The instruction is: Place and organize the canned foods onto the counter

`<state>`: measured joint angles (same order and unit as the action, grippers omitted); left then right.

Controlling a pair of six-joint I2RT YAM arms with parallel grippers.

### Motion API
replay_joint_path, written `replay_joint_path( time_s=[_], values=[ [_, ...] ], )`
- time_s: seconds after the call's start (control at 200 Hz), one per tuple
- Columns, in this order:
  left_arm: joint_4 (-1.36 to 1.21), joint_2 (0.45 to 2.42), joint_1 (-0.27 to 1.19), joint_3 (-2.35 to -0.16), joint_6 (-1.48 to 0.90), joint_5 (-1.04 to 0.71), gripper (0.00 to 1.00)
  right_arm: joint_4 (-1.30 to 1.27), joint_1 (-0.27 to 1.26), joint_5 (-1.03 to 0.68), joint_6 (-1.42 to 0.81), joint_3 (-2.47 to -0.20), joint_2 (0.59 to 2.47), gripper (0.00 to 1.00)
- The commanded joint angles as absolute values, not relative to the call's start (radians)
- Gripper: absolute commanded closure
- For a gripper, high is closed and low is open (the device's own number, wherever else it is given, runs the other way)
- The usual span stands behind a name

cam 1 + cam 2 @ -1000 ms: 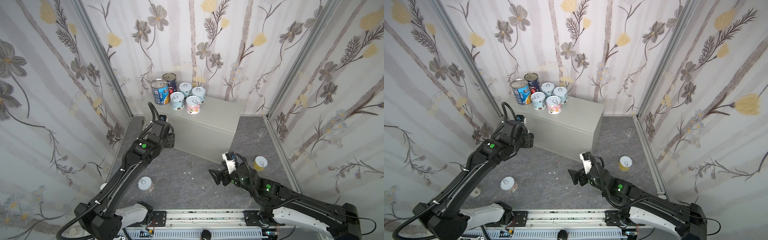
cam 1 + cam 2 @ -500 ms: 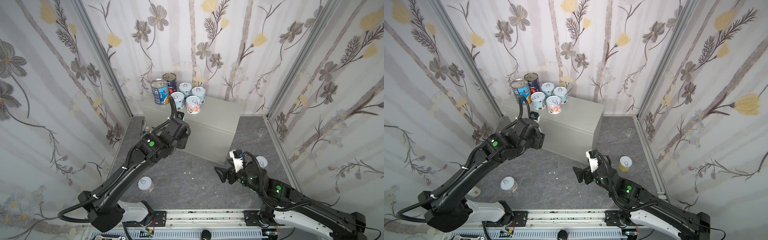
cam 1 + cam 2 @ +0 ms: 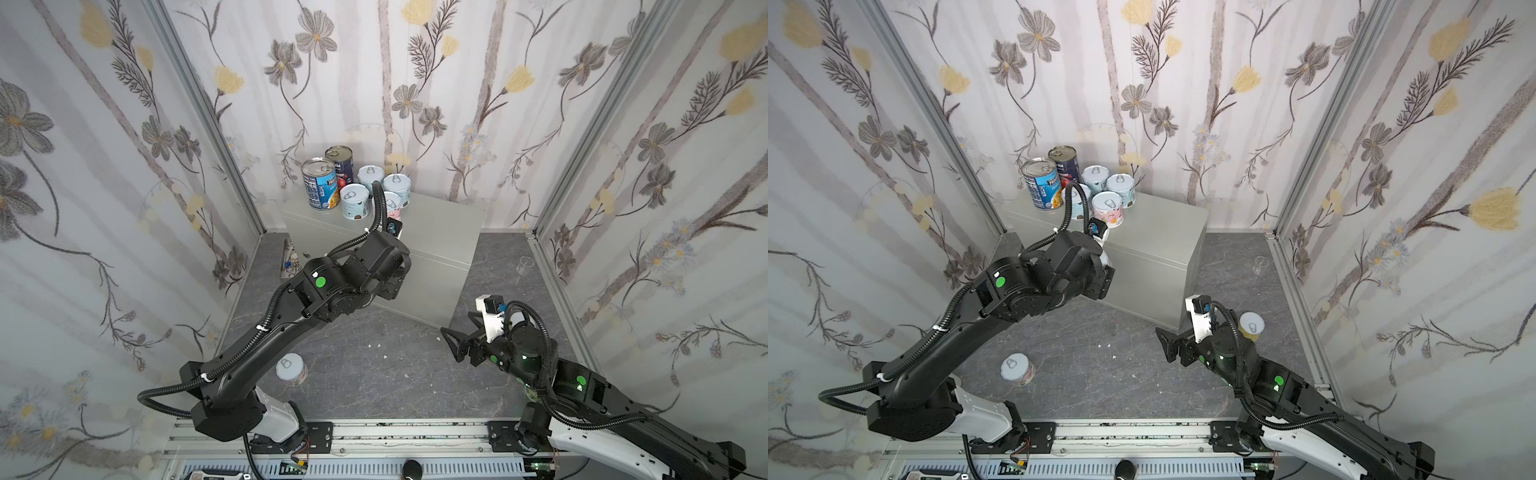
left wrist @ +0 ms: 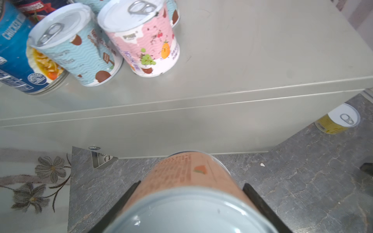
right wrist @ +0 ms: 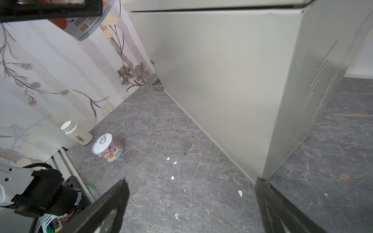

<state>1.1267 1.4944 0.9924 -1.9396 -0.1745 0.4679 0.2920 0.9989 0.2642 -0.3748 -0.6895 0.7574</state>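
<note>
Left gripper (image 4: 191,183): clamped on a short orange-labelled can (image 4: 181,175), held clear of the floor (image 4: 302,181) in front of the table (image 4: 242,60). Right gripper (image 5: 191,201): jaws wide apart, empty, low over the floor. Table's far left corner: two tall cans (image 3: 320,183) and four short cans (image 3: 355,201), clustered upright; on the floor: pink can (image 3: 291,368) and yellow can (image 3: 1252,326).

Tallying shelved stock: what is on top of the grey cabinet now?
Six cans at the cabinet's far-left corner: blue tall can, navy-red tall can, four short cans. In both top views the left arm hides part of it.
</note>
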Motion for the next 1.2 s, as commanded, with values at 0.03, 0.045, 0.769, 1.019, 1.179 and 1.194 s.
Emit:
replay_joint_path(
  time_s=[0.03, 0.045, 0.769, 1.019, 1.179, 1.194],
  values=[
    [1.152, 1.553, 1.032, -2.053, -0.160, 0.480, 0.50, 0.329, 0.996, 0.289, -0.358, -0.720, 0.746, 0.02],
    [1.155, 1.562, 1.037, -2.066, -0.159, 0.479, 0.50, 0.332, 0.996, 0.290, -0.356, -0.723, 0.744, 0.02],
    [1.164, 1.896, 1.070, -2.528, -0.183, 0.377, 0.49, 0.400, 0.979, 0.312, -0.358, -0.710, 0.610, 0.01],
    [1.164, 1.965, 1.059, -2.614, -0.207, 0.379, 0.47, 0.413, 0.979, 0.298, -0.359, -0.699, 0.580, 0.01],
    [1.166, 1.980, 1.009, -2.609, -0.238, 0.351, 0.47, 0.414, 0.979, 0.288, -0.359, -0.695, 0.567, 0.01],
    [1.166, 1.980, 1.006, -2.609, -0.241, 0.348, 0.47, 0.414, 0.979, 0.287, -0.359, -0.694, 0.565, 0.01]
  ],
)
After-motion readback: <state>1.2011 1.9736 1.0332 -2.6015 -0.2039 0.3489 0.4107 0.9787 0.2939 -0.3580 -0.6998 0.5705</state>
